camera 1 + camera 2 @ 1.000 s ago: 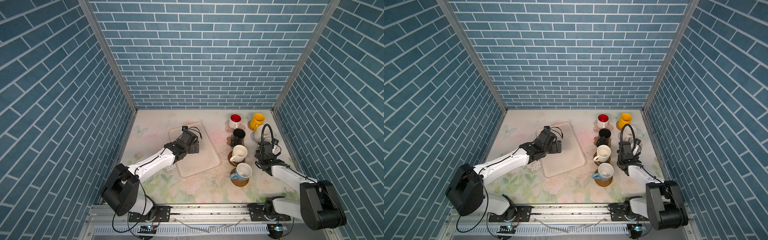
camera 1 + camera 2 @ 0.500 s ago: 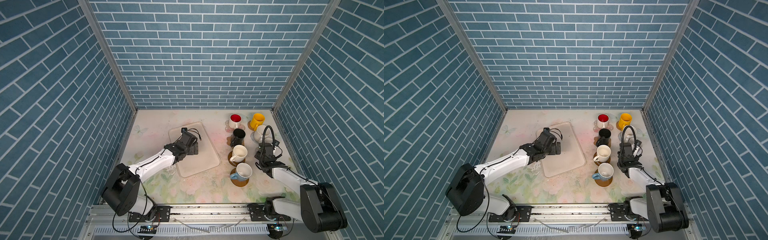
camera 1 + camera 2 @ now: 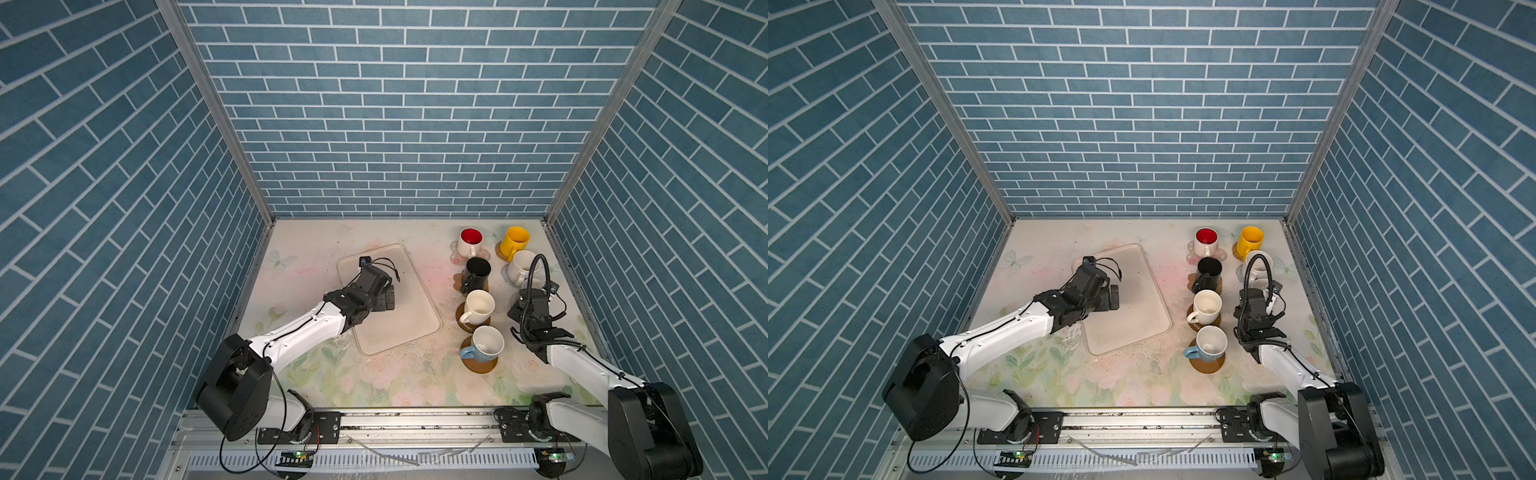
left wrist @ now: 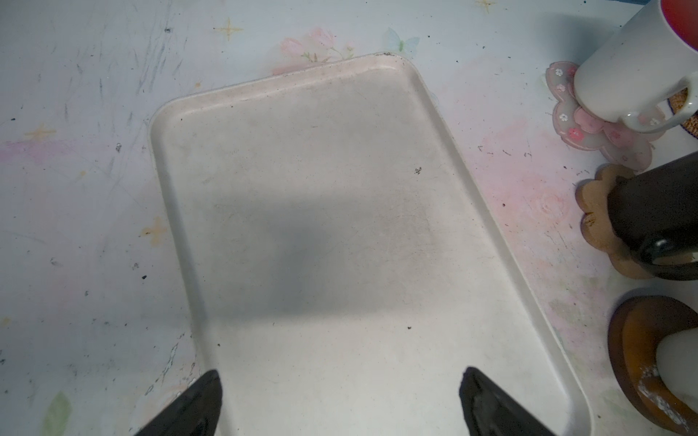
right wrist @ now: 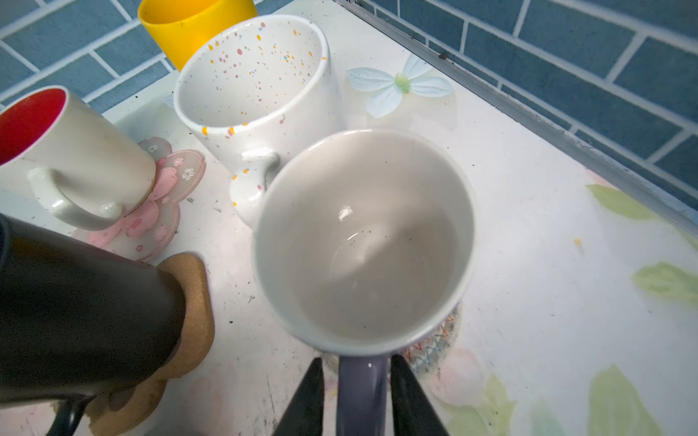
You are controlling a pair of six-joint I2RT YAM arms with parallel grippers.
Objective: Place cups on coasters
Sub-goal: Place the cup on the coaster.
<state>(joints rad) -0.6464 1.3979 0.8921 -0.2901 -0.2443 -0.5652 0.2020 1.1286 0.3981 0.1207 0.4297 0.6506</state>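
My right gripper (image 5: 357,400) is open, its jaws straddling the handle of the lavender cup (image 5: 362,234) with a thin gap on each side. That cup stands upright on a whitish stitched coaster (image 5: 434,339), next to the speckled cream cup (image 5: 257,87). In a top view the red-lined white cup (image 3: 471,241), yellow cup (image 3: 514,241), black cup (image 3: 477,272), cream cup (image 3: 478,307) and light blue cup (image 3: 486,347) each sit on a coaster. My left gripper (image 4: 340,400) hangs open over the cream tray (image 4: 302,188), holding nothing.
The cups crowd close together along the right side, near the right brick wall (image 3: 665,249). The pink flower coaster (image 5: 162,211) and paw-print coaster (image 5: 192,302) lie just beside the lavender cup. The tray (image 3: 415,324) fills the table's middle.
My right jaws have eased apart off the lavender cup's handle, which they were shut on before. The cup stays on its coaster. The left arm has barely moved.
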